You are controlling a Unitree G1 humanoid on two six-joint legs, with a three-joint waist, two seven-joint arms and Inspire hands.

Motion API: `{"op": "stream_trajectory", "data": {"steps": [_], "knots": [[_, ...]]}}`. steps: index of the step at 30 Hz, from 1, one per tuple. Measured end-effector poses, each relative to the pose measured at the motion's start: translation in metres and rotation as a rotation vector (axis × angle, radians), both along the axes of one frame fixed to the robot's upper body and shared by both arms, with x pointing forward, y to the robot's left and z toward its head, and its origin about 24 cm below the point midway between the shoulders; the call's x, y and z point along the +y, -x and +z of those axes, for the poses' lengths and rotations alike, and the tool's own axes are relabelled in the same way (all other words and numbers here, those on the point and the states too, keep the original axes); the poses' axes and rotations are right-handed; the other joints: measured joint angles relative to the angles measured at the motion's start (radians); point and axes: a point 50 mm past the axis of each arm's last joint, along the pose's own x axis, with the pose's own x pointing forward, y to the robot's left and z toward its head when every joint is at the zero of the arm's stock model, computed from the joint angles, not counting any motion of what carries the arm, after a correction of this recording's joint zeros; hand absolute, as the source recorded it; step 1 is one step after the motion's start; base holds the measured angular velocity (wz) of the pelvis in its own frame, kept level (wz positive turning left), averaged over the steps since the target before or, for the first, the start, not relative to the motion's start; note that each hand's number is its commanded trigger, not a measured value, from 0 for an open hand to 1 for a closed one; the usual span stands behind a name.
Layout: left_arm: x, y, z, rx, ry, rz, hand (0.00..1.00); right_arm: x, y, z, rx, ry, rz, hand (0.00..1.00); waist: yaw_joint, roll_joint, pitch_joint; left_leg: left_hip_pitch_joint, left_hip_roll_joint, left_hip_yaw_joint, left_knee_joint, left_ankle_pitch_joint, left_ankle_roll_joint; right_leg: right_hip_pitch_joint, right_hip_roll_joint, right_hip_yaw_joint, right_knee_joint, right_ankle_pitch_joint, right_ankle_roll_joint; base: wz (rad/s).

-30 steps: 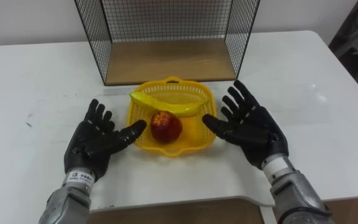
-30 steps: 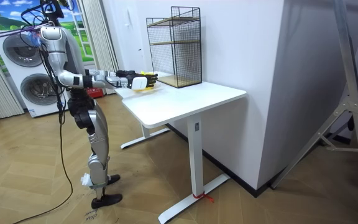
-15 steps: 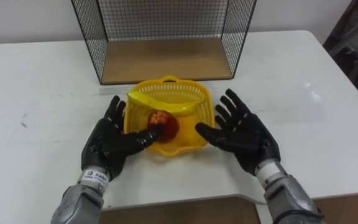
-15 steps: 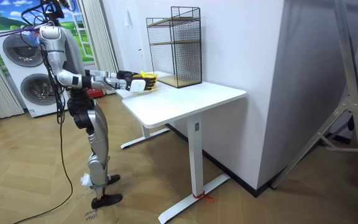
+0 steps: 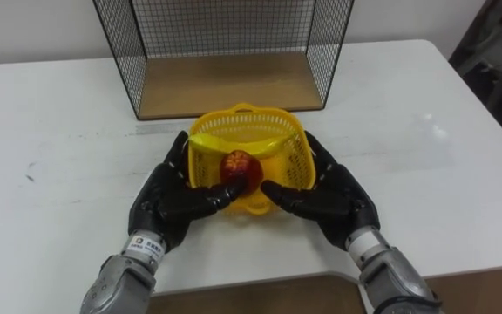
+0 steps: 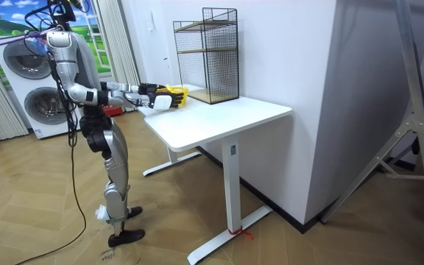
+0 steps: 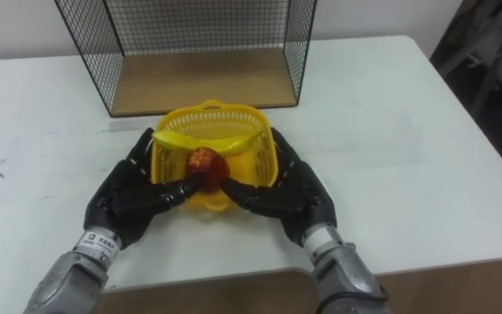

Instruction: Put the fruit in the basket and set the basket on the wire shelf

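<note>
A yellow plastic basket (image 5: 247, 112) (image 7: 207, 109) (image 6: 177, 93) sits on the white table (image 5: 59, 131), just in front of the wire shelf (image 5: 225, 83) (image 6: 208, 55). Inside it a banana (image 5: 234, 144) (image 7: 203, 139) lies across the back. A red apple (image 5: 238, 164) (image 7: 203, 161) rests in front of the banana. My left hand (image 5: 168, 201) (image 7: 129, 196) presses flat against the basket's left side. On the right side my right hand (image 5: 329, 196) (image 7: 290, 196) does the same. Both hands have fairly straight fingers, and the thumbs meet at the basket's near edge.
The shelf has black mesh walls and a wooden floor, open toward me. To both sides of the basket the table (image 7: 390, 131) is bare white. Its front edge runs just under my wrists. In the room view I stand at the table's long side.
Both hands have closed in from the sides, from spread apart above the table to pressed against the basket. The basket has shifted slightly toward the shelf.
</note>
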Motion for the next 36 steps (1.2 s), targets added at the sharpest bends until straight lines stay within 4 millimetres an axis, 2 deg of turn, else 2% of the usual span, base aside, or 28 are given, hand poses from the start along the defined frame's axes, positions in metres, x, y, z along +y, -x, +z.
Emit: {"op": "stream_trajectory", "data": {"steps": [17,22,30,36], "knots": [[-0.001,-0.002,0.002,-0.009,0.001,-0.004,0.0,0.001,-0.001,0.001,-0.008,0.002,-0.003,0.0,0.0,-0.005,0.0014,0.0,0.0,0.0,-0.001,0.0,0.0,-0.002,-0.001,-0.001,0.001,0.0,0.0,0.0],[-0.001,-0.004,0.003,-0.017,0.0,-0.004,0.0,0.002,-0.005,0.005,-0.024,0.008,-0.005,0.0,0.001,-0.014,0.0057,0.001,0.0,0.0,0.0,0.0,0.0,-0.002,-0.002,0.0,0.001,0.0,0.0,0.0],[-0.002,-0.01,0.024,-0.121,0.009,-0.002,0.0,0.004,-0.015,0.025,-0.112,0.009,-0.021,0.0,0.004,-0.02,0.0041,0.001,0.0,0.001,0.001,0.0,0.0,-0.006,-0.001,0.005,0.001,0.0,0.0,-0.01],[-0.004,-0.014,0.033,-0.161,0.013,-0.003,0.0,0.005,-0.016,0.03,-0.138,0.016,-0.033,0.0,0.004,-0.02,0.0041,0.003,0.0,0.001,0.001,0.0,0.0,-0.004,0.0,0.004,0.001,0.0,0.0,0.0]]}}
